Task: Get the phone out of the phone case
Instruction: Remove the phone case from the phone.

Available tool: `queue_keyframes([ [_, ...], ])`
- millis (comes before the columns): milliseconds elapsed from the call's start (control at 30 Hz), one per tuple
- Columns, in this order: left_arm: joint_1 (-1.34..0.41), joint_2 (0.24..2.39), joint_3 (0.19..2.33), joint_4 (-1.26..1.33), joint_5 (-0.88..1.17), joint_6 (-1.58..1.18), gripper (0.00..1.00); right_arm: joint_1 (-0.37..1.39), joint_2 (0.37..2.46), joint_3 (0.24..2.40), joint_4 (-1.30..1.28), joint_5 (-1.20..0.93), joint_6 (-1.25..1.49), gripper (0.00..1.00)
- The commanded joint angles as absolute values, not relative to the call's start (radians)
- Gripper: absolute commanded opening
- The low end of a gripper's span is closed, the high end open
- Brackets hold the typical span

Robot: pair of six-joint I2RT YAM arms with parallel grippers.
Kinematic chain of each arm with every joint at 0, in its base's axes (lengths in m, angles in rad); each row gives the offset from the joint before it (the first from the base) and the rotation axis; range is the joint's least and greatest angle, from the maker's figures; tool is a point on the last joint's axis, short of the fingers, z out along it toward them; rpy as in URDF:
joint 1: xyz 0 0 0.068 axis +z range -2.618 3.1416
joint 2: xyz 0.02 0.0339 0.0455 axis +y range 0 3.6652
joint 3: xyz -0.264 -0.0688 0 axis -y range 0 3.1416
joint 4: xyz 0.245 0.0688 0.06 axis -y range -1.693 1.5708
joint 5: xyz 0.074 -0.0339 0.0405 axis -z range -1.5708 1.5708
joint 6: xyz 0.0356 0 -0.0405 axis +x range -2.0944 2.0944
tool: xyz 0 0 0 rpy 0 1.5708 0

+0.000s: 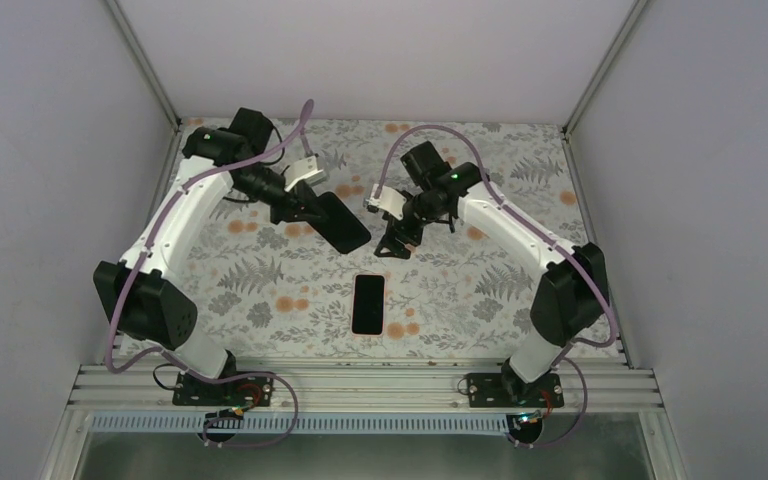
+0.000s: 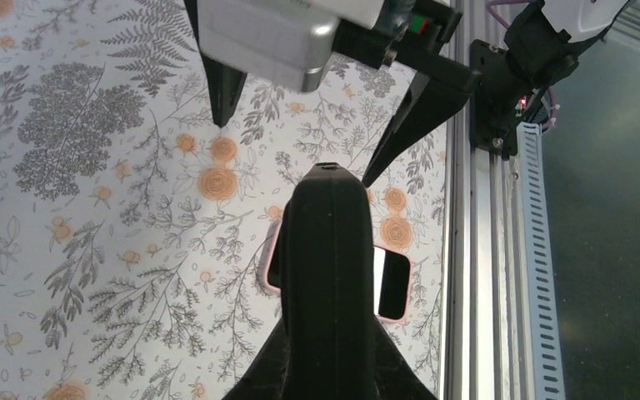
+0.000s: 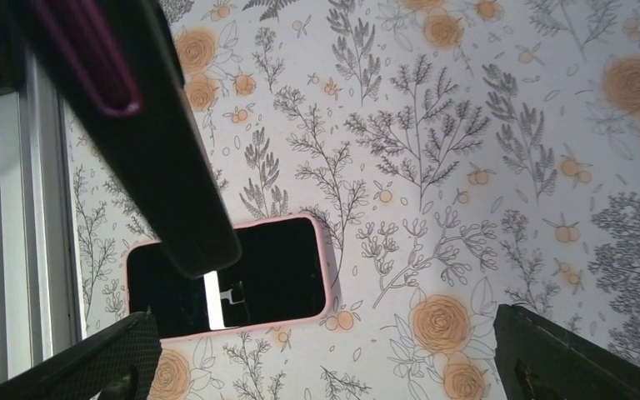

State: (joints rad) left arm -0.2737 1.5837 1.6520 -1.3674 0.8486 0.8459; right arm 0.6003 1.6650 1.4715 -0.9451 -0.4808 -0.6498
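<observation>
A phone [image 1: 368,303] with a black screen and a thin pink rim lies flat, screen up, near the table's front middle. It also shows in the left wrist view [image 2: 393,283] and the right wrist view [image 3: 275,271]. My left gripper [image 1: 310,210] is shut on a flat black case-like slab [image 1: 342,224] and holds it in the air, seen edge-on over the phone [image 2: 329,250]. My right gripper [image 1: 397,245] is open and empty, hovering beside the slab and above the table [image 3: 325,362]. The slab crosses the right wrist view [image 3: 158,158].
The floral table cover [image 1: 260,270] runs to an aluminium rail [image 1: 360,385] at the near edge, close to the phone [image 2: 467,250]. Grey walls close off the left, back and right sides. The right gripper's fingers [image 2: 408,125] hang in the left wrist view.
</observation>
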Motion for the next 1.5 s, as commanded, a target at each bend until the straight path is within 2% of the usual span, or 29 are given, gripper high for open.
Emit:
queue_keyframes([
  [0,-0.287,1.565,1.646,-1.358,0.915,0.868,0.02,0.595,1.719,1.488,-0.962,-0.535,-0.675,0.98],
  [567,-0.343,1.538,1.622,-1.358,0.925,0.862,0.02,0.586,1.836,1.576,-0.968,-0.552,-0.687,0.91],
  [1467,-0.396,1.476,1.565,-1.358,0.934,0.895,0.02,0.461,1.965,1.718,-0.989,-0.543,-0.736,0.84],
])
